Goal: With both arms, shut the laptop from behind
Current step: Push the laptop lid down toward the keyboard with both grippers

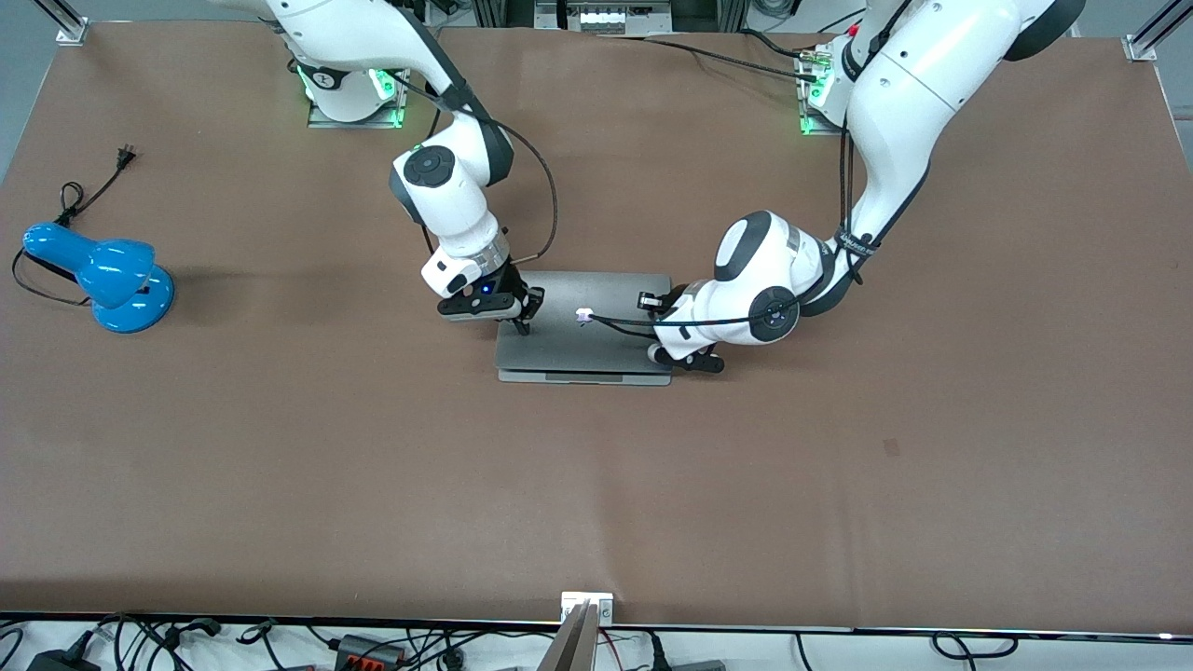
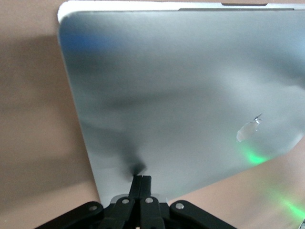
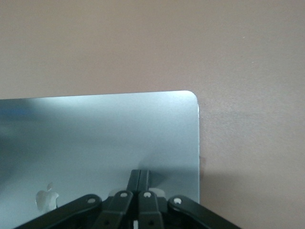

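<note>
Brown matting covers the table (image 1: 280,447), and I see the laptop (image 1: 596,312) lying mid-table, lid nearly flat. My right gripper (image 1: 522,325) presses its closed fingertips (image 3: 138,177) on the lid near the corner toward the right arm's end. My left gripper (image 1: 685,357), fingers (image 2: 141,183) pinched together and holding nothing, touches the lid at the left arm's end. A blue desk lamp (image 1: 102,275) sits well apart.
</note>
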Available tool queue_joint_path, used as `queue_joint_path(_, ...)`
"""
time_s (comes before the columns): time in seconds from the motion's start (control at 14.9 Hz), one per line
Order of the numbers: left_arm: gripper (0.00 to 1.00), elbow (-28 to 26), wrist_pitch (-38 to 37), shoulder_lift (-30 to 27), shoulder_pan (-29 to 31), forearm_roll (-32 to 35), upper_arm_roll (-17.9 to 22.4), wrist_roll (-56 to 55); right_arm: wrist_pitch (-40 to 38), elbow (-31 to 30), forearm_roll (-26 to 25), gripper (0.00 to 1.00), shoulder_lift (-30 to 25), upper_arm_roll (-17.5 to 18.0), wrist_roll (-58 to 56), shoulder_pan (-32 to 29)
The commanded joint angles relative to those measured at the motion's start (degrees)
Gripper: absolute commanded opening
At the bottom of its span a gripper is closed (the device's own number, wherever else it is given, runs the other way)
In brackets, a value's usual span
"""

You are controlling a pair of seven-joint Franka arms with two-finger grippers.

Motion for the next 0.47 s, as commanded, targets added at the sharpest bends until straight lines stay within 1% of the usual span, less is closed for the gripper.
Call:
queue_joint_path(0.0, 0.0, 2.68, 0.14, 1.79, -3.79, 1.62, 3.21, -1.37, 2.07, 2.94, -0.98, 0.0, 3.8, -0.15, -0.25, -0.01)
queue_joint_path(0.2, 0.0, 2.68, 1.09, 1.79, -7.48, 1.62, 6.46, -1.55, 2.07, 4.0, -0.98, 0.0, 5.03, -0.06, -0.25, -0.09)
queue_joint_path(0.27, 0.0, 2.59, 2.58, 1.96, -7.75, 1.71, 6.73, -1.98, 2.07, 4.18, -0.98, 0.0, 5.47, -0.06, -0.25, 0.08)
queue_joint_path(0.4, 0.0, 2.68, 3.13, 2.58, -7.75, 1.62, 6.82, -2.16, 2.07, 4.18, -0.98, 0.0, 5.91, -0.06, -0.25, 0.08)
